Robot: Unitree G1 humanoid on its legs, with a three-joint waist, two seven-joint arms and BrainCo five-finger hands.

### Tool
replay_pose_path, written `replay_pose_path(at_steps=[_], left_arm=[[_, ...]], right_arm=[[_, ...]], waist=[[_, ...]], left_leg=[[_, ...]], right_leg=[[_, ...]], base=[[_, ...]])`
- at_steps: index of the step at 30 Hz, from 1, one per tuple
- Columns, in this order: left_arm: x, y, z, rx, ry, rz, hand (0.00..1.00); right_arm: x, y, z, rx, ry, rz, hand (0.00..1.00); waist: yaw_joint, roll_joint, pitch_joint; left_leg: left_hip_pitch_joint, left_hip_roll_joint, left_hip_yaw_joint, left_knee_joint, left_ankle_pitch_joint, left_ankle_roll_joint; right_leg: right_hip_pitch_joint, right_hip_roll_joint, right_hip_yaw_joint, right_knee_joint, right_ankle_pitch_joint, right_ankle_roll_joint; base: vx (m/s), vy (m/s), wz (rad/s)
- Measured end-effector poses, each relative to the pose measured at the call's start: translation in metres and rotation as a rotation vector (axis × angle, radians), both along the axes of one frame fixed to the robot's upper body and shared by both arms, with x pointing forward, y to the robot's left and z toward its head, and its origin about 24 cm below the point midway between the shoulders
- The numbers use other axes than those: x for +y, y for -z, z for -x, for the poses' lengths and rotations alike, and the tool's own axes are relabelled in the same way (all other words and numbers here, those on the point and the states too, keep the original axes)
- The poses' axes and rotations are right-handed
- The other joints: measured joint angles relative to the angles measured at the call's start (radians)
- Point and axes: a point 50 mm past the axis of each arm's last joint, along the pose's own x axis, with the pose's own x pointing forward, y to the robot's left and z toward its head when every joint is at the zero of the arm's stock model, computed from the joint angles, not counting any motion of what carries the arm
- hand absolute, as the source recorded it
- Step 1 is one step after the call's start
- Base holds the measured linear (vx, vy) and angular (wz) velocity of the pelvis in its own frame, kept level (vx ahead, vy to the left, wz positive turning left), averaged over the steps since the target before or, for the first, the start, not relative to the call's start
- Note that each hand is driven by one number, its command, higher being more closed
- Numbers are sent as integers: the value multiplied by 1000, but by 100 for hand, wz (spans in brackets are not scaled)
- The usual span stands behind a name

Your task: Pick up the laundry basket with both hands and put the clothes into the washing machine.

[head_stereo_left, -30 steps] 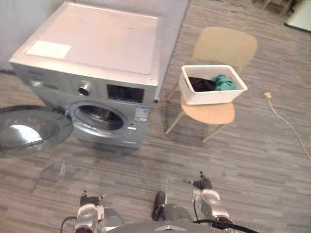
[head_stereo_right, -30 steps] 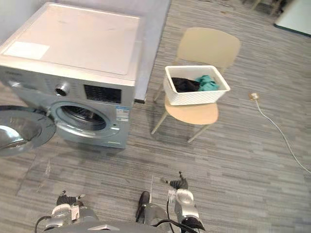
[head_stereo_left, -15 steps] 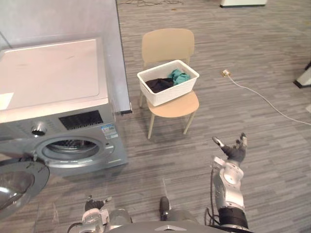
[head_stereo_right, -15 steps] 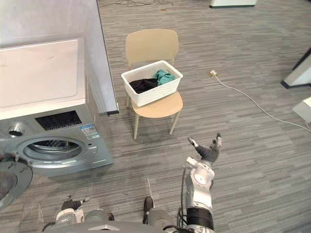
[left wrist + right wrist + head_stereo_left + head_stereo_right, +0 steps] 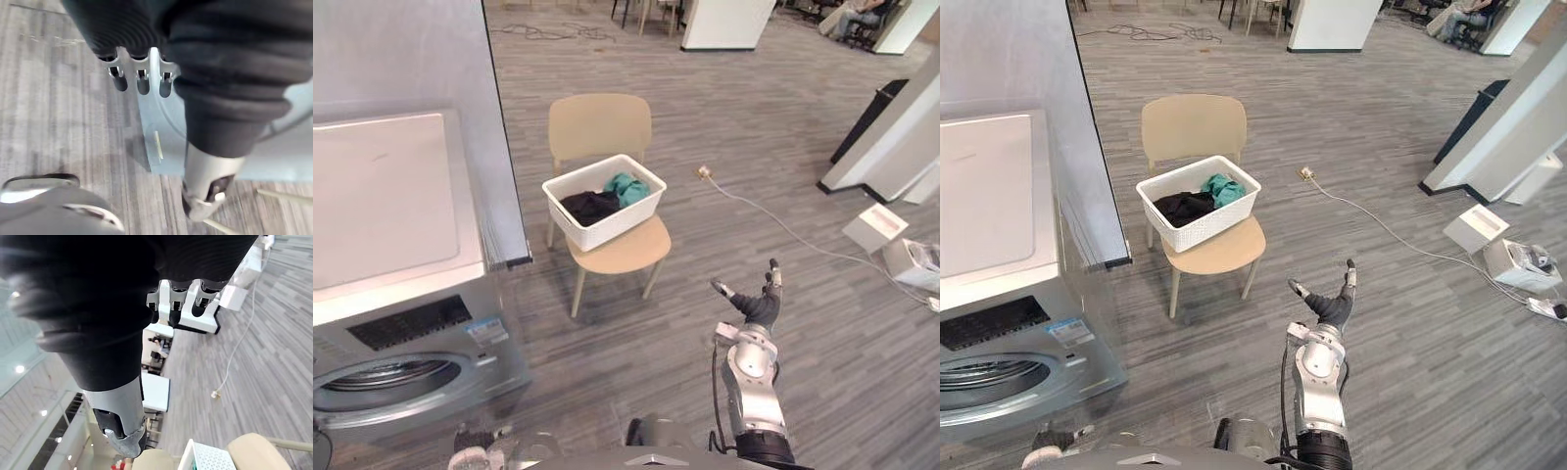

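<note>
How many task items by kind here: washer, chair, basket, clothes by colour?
washing machine: 1
chair: 1
laundry basket: 1
clothes in the basket: 2, one black garment and one teal garment
Total: 5

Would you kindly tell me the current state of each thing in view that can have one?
laundry basket: upright on the chair seat, not grasped.
clothes: heaped inside the basket.
chair: upright, bearing the basket.
washing machine: drum opening uncovered.
right hand: raised, fingers open, empty.
left hand: low, fingers open, empty.
</note>
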Motion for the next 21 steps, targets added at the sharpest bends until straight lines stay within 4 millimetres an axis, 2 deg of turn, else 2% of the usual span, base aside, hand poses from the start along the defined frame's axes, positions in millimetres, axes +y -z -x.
replay_pose_path(at_steps=[1,2,4,5,6,7,8,9,10,11,12,13,14,15,16,17,18,19,20,21], left_arm=[[-4,-2,-9,-22,30,1,0],[-15,-7,-26,-71,88,9,0],[-33,-11,-44,-118,155,35,0],[-42,-13,-53,-140,189,46,0],[-48,-15,-59,-154,219,50,0],[-49,-16,-61,-160,226,48,0],[-47,-16,-61,-162,233,38,0],[-42,-15,-58,-150,238,22,0],[-46,-12,-55,-132,239,33,0],[-54,-11,-54,-122,257,43,0],[-55,-11,-54,-125,261,46,0],[-57,-10,-53,-128,254,50,0],[-54,-8,-48,-117,224,51,0],[-49,-6,-41,-104,185,54,0],[-44,-3,-32,-90,103,69,0],[-44,-2,-28,-83,84,74,0],[-39,-1,-21,-83,24,84,0],[-38,-2,-22,-91,13,85,0],[-37,-4,-23,-106,10,85,0],[-38,-4,-22,-112,16,88,0]], right_arm=[[-2,-1,0,0,0,7,0],[-3,-3,-1,-6,-1,17,0],[-5,-9,-2,-31,5,24,0],[-6,-14,-3,-55,10,28,0],[-10,-19,-3,-74,26,31,0],[-11,-21,-2,-85,34,32,0],[-12,-25,-1,-101,46,33,0],[-12,-29,-1,-122,53,32,0],[-13,-34,-3,-140,49,42,0],[-16,-38,-2,-152,59,49,0],[-17,-40,-1,-161,65,52,0],[-17,-43,0,-173,63,54,0],[-14,-42,-1,-171,48,53,0],[-10,-42,-2,-169,27,54,0],[-6,-45,-4,-169,-11,78,0],[-4,-45,-4,-170,-22,88,0],[-3,-52,-4,-189,-37,114,0],[-3,-55,-3,-197,-43,139,0],[-3,-63,-3,-223,-61,193,0],[-4,-70,-3,-242,-73,237,0]], waist=[[-2,5,0],[-3,18,7],[-10,46,14],[-14,61,23],[-18,68,27],[-21,70,27],[-28,51,18],[-31,35,18],[-34,83,33],[-40,105,31],[-43,104,32],[-49,106,32],[-47,108,33],[-46,103,32],[-38,104,33],[-32,104,34],[-17,106,36],[-10,101,38],[-4,97,40],[-5,101,34]], left_leg=[[1,0,-15,-6,0,0],[5,4,-48,-16,1,-1],[19,30,-73,-35,5,-9],[30,58,-75,-34,5,-15],[38,92,-75,-18,0,-44],[41,109,-75,-5,-5,-63],[51,133,-76,20,-21,-105],[68,152,-83,32,-36,-140],[91,207,-102,38,-39,-159],[90,241,-106,27,23,-192],[90,250,-107,19,56,-187],[90,275,-130,11,108,-195],[78,310,-160,41,166,-170],[39,331,-186,108,224,-97],[-53,380,-203,250,373,77],[-71,392,-203,282,387,96],[-138,418,-183,407,370,89],[-163,423,-149,461,350,95],[-204,424,-64,532,314,114],[-235,411,34,555,294,135]], right_leg=[[-6,-30,-28,-5,-32,-29],[-27,-70,-44,-49,-80,-40],[-64,-77,-2,-221,-82,-17],[-85,-63,61,-375,-38,5],[-94,-41,153,-537,48,27],[-91,-32,200,-619,99,33],[-75,-25,284,-751,209,47],[-57,-26,312,-774,328,81],[-59,16,297,-703,365,100],[-91,47,297,-589,289,81],[-110,51,313,-533,249,81],[-127,66,311,-452,168,73],[-126,86,277,-395,109,44],[-110,102,251,-386,76,27],[-46,141,211,-440,57,-2],[-28,149,202,-457,58,-10],[40,169,174,-522,69,-35],[74,176,161,-555,74,-53],[141,183,137,-613,86,-78],[187,183,112,-660,91,-86]], base=[[281,-93,28],[254,-149,25],[250,-199,13],[340,-344,4],[366,-388,7],[433,-495,16],[335,-402,24],[372,-511,22],[305,-481,28],[264,-473,28],[262,-469,49],[279,-491,50],[307,-577,54],[251,-576,43],[152,-451,28],[148,-382,20],[125,-259,16],[169,-310,32],[151,-274,47],[140,-239,55]])
